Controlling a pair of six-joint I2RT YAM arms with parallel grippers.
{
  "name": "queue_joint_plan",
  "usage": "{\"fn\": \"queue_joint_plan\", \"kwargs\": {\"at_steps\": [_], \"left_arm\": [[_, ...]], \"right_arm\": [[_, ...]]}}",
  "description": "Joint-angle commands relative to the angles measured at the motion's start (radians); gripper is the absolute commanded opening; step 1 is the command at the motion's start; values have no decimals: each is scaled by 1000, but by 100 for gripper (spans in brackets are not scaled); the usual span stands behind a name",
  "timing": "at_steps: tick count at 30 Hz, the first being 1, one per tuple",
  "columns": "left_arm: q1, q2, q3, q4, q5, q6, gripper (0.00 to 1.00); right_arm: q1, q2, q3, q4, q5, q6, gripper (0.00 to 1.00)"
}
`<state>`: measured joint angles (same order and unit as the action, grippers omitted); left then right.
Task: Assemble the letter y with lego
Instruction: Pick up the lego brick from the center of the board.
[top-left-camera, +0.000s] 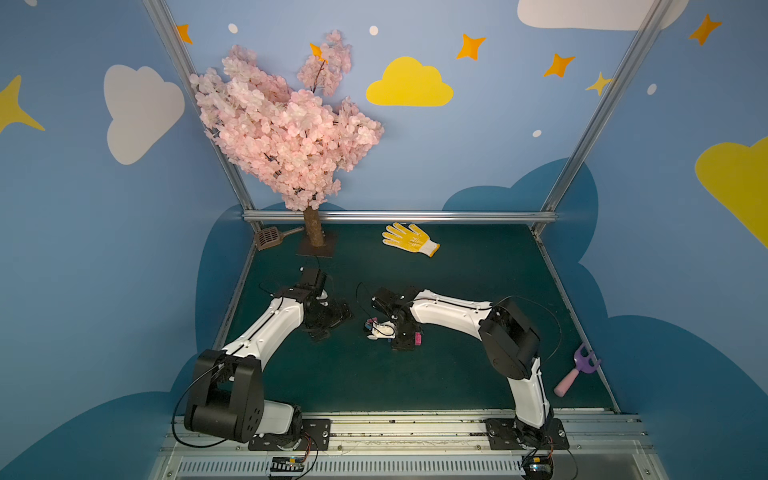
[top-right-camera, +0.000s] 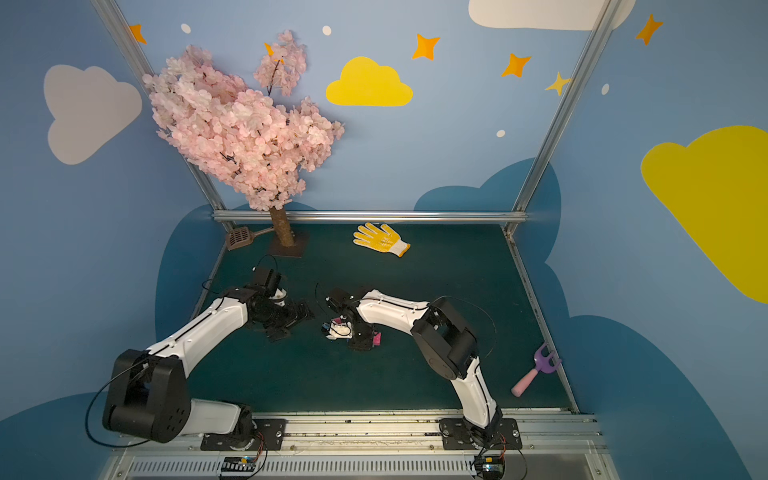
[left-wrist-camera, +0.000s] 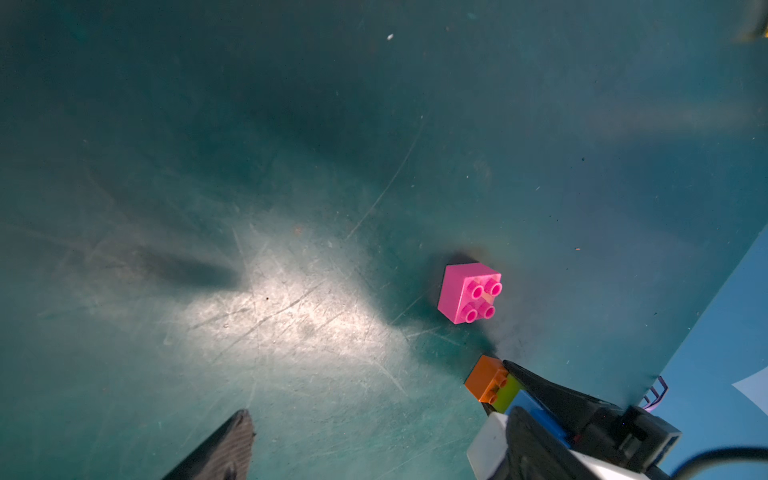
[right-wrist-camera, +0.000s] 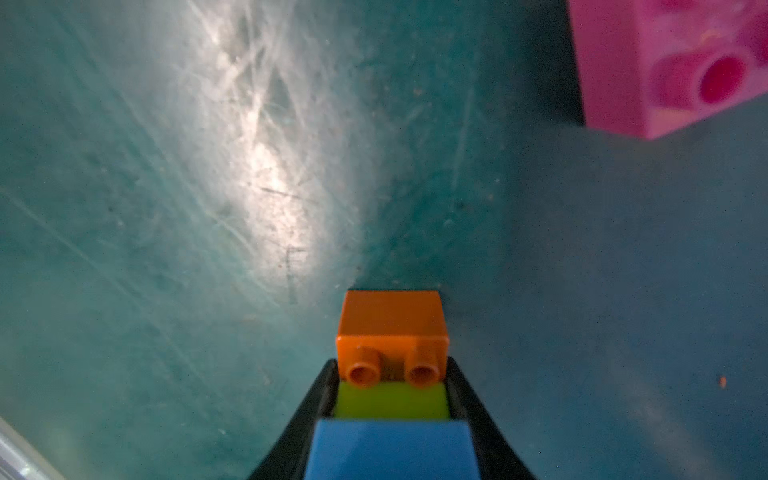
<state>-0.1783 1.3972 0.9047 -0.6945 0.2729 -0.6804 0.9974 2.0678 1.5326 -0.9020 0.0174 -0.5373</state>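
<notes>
A joined row of lego, orange (right-wrist-camera: 392, 324), lime green (right-wrist-camera: 390, 401) and blue (right-wrist-camera: 390, 449), sits between the black fingers of my right gripper (right-wrist-camera: 390, 370), which is shut on it just above the mat. In the left wrist view the same orange brick (left-wrist-camera: 484, 378) sticks out past the fingertip. A loose pink brick (left-wrist-camera: 469, 293) rests studs-up on the mat close beyond it; it also shows beside the right gripper (top-left-camera: 405, 343) as the pink brick (top-left-camera: 417, 338). My left gripper (left-wrist-camera: 382, 465) is open and empty, a short way left of the bricks. The letter y does not show as a whole.
A yellow glove (top-left-camera: 409, 239) lies at the back of the green mat (top-left-camera: 457, 374). A pink blossom tree (top-left-camera: 291, 124) on a square base and a brown scoop (top-left-camera: 268, 237) stand back left. A purple toy rake (top-left-camera: 577, 370) lies by the right edge.
</notes>
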Motion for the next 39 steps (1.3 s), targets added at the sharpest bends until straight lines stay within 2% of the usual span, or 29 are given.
{"fn": "queue_joint_plan", "kwargs": {"at_steps": [1,39], "left_arm": [[3,-3,-10,-8,-2,13,94],[4,8,-6,-7,-6,16,94]], "right_arm": [[2,24,18,-11,-13,8,41],[-12,59,38,-2,-62,49,43]]}}
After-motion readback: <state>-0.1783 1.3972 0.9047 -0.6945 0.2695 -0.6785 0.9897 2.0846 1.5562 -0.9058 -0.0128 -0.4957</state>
